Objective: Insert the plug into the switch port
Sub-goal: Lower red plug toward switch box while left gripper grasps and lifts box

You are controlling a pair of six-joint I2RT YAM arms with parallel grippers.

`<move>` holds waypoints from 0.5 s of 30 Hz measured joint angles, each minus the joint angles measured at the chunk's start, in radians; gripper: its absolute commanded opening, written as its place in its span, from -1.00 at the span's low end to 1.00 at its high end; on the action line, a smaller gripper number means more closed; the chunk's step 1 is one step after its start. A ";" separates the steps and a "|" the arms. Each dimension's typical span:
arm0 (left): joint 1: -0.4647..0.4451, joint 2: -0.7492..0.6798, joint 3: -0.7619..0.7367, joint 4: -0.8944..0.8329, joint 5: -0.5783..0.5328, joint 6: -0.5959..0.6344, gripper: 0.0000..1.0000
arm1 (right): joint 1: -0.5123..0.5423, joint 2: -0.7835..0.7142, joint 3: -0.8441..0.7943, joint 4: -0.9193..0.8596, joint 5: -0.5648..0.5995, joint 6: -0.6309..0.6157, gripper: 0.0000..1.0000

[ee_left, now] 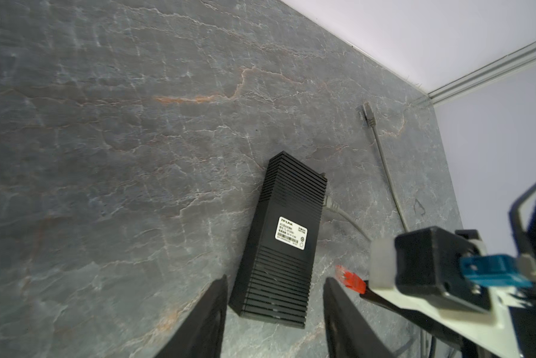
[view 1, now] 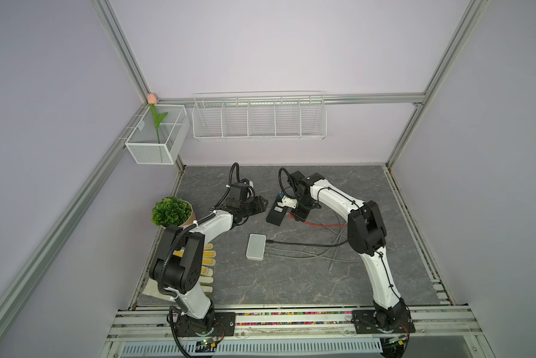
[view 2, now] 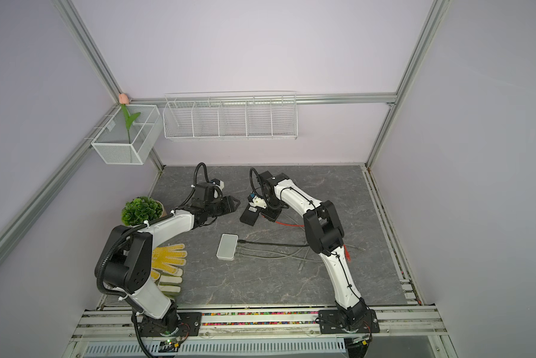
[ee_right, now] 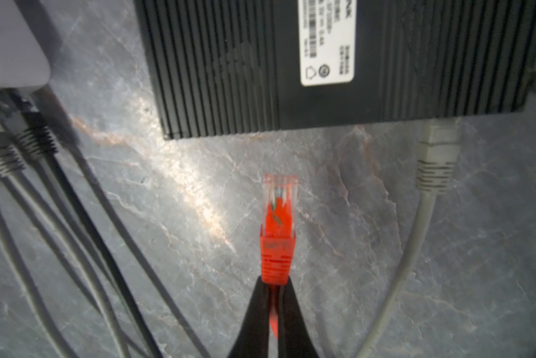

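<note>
The black switch (view 1: 277, 212) (view 2: 250, 214) lies label-up at the middle back of the table. In the right wrist view its port side (ee_right: 291, 124) faces the red plug (ee_right: 277, 229), which points at it a short gap away. My right gripper (ee_right: 274, 282) is shut on the plug's boot, with the red cable (view 1: 322, 224) trailing behind. The left gripper (ee_left: 274, 288) hovers open at the switch's (ee_left: 282, 235) near end, one finger on either side and not touching it. The plug (ee_left: 348, 279) shows just beyond one finger.
A grey cable (ee_right: 435, 155) is plugged into the switch beside the red plug. A white box (view 1: 256, 246) with several cables lies in front. A loose grey plug (ee_left: 369, 114) rests nearer the wall. At the left are a potted plant (view 1: 172, 211) and gloves (view 2: 167, 260).
</note>
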 measured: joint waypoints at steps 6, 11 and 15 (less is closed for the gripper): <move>-0.005 0.098 0.071 -0.013 0.010 0.016 0.00 | -0.016 0.041 0.029 -0.010 0.007 -0.005 -0.85; -0.014 0.148 0.104 -0.021 0.010 0.025 0.00 | -0.027 0.065 0.060 -0.015 0.010 -0.007 -0.85; -0.024 0.182 0.143 -0.045 0.013 0.037 -0.02 | -0.033 0.076 0.072 -0.016 0.010 -0.007 -0.85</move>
